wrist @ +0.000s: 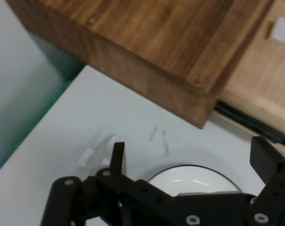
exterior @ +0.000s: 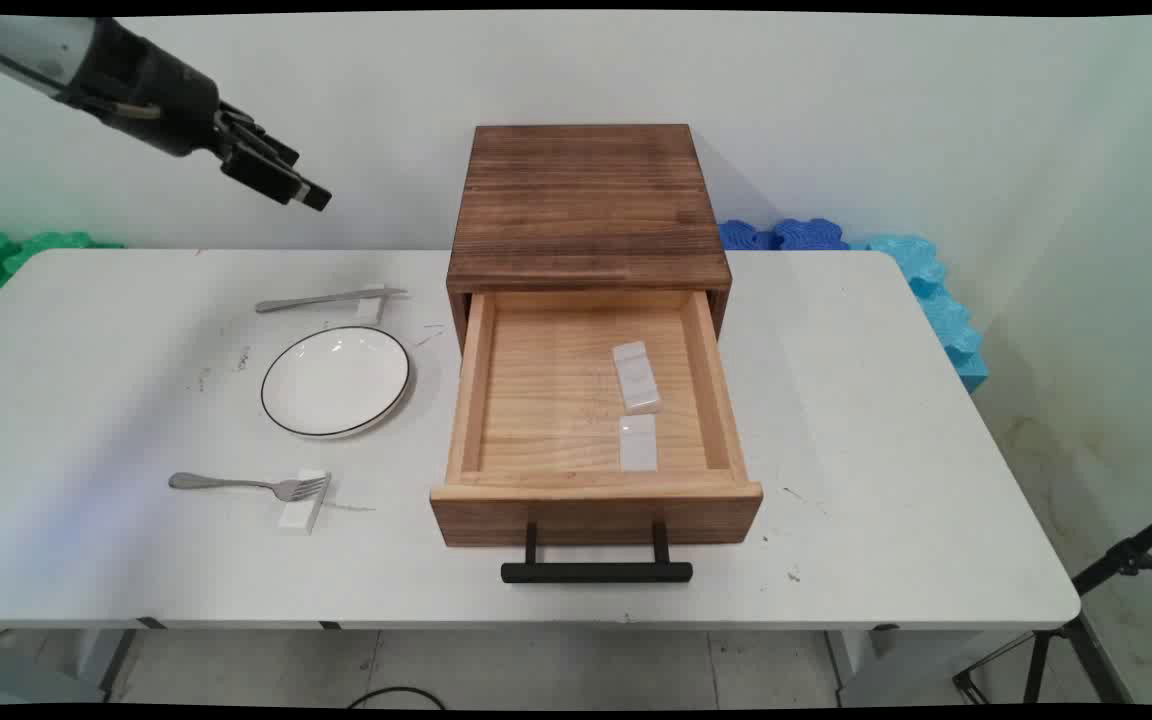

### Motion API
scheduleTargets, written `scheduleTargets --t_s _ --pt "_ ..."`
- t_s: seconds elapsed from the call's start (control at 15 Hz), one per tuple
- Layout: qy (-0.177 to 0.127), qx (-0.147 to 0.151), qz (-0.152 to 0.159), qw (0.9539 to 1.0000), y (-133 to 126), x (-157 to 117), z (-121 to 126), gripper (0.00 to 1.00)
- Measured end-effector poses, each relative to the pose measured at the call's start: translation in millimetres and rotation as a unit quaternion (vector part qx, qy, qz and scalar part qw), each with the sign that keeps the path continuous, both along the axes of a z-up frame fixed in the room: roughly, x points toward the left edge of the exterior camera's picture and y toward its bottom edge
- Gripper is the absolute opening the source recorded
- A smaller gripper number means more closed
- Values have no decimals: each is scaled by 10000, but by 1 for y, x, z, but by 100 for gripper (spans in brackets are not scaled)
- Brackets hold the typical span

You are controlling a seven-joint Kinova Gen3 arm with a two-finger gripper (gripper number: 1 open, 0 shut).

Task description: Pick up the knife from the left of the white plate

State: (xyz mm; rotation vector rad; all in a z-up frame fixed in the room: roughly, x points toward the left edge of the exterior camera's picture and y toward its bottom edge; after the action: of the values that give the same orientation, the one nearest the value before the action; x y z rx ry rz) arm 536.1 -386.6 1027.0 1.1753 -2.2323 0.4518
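My gripper (exterior: 308, 194) hangs high over the table's far left, clear of everything. In the hand view its black fingers (wrist: 118, 154) stand wide apart, so the gripper (wrist: 194, 157) is open and empty. Below it are a white plate with a dark rim (exterior: 336, 381) (wrist: 192, 175) and a knife (exterior: 328, 298) resting on a small white block (wrist: 87, 153). To the right stands a dark wooden cabinet (exterior: 584, 200) (wrist: 147, 33). Its light wooden drawer (exterior: 471, 385) is pulled out. Two white blocks (exterior: 637, 376) (exterior: 638, 443) lie inside the drawer.
A fork (exterior: 246, 485) lies near the table's front left, its tines on a white block (exterior: 301, 512). The drawer's black handle (exterior: 596, 572) juts toward the front edge. Green foam (exterior: 6, 250) and blue foam (exterior: 926, 280) sit behind the table.
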Motion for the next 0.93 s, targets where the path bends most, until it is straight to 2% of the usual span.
scheduleTargets --t_s 0.33,0.53,0.93 --pt "-214 -10 153 9997 -22 9 -16 100" --pt "-431 -5 196 9989 -41 17 -35 100" --pt "-957 58 -163 9953 -79 25 -82 100"
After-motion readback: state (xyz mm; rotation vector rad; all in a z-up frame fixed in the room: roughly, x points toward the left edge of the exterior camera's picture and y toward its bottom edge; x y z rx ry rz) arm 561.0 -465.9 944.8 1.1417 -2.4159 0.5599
